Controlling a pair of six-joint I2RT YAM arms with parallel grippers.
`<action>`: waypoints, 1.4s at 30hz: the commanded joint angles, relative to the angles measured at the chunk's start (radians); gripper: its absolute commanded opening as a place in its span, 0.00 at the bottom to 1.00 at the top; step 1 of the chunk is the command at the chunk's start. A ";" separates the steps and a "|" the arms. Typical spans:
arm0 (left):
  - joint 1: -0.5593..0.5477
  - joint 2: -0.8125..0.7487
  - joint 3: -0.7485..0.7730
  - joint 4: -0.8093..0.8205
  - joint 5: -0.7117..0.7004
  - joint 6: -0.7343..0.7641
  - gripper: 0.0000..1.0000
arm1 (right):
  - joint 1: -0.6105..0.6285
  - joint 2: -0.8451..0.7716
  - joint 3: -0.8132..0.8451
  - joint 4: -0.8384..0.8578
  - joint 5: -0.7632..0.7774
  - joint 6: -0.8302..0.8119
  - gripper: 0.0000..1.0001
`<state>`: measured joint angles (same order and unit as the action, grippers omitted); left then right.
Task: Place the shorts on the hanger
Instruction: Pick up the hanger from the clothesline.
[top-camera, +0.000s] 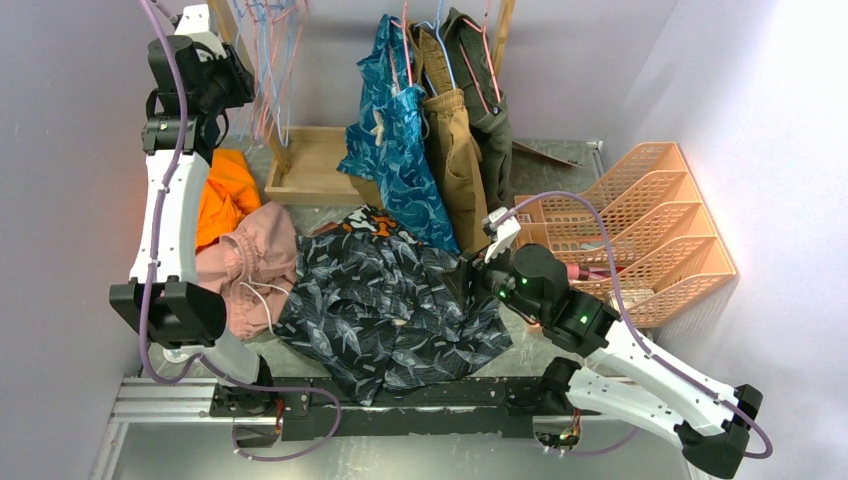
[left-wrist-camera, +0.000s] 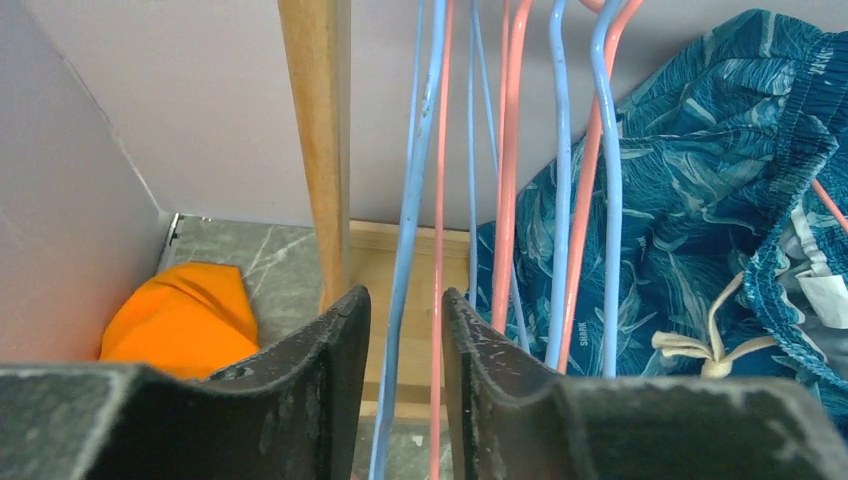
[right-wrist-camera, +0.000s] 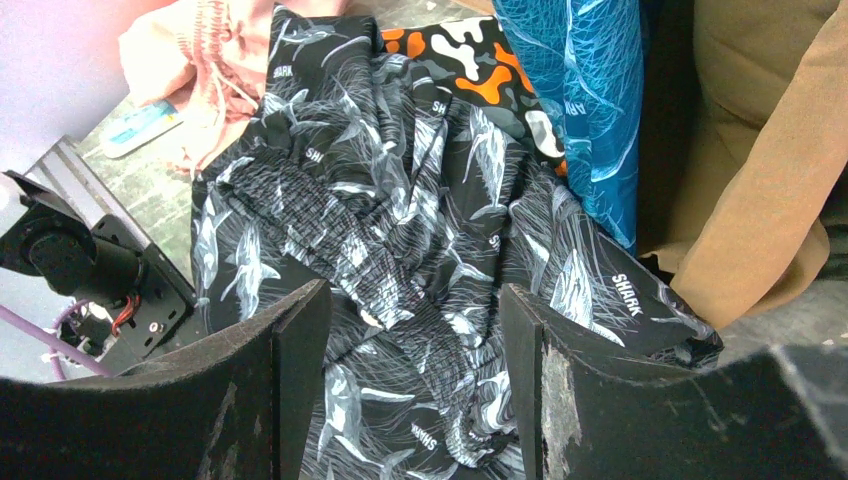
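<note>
Left end effector (left-wrist-camera: 403, 300) slightly parted astride hanger (left-wrist-camera: 415, 180), maybe touching, right end effector (right-wrist-camera: 412, 290) spread over shorts (right-wrist-camera: 400, 200)

The shorts (top-camera: 390, 310) are soft matt cloth, finely wrinkled — the hanger (left-wrist-camera: 405, 230) is thin wire with a smooth, slightly scuffed blue coating — the post (left-wrist-camera: 318, 150) beside it is plain matt wood

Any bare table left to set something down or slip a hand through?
Little. Bare table shows in a strip between the wooden tray and the shorts, plus a small patch at the near edge between the shorts and the right arm. Crowded: pink shorts and orange cloth fill the left, hung clothes and the basket the right.
</note>
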<state>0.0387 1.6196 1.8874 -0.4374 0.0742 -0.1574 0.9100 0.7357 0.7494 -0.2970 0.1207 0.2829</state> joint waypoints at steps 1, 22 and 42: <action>0.009 0.015 0.034 0.051 0.023 0.006 0.34 | 0.007 -0.002 -0.003 0.008 0.010 -0.016 0.66; 0.009 -0.155 -0.283 0.465 0.085 0.089 0.07 | 0.026 0.020 -0.001 0.003 0.031 -0.021 0.67; 0.009 -0.207 -0.421 0.735 -0.015 0.074 0.07 | 0.026 0.030 -0.002 0.001 0.037 -0.019 0.67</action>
<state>0.0406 1.4544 1.4799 0.1635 0.1127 -0.0853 0.9318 0.7654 0.7494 -0.3042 0.1467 0.2718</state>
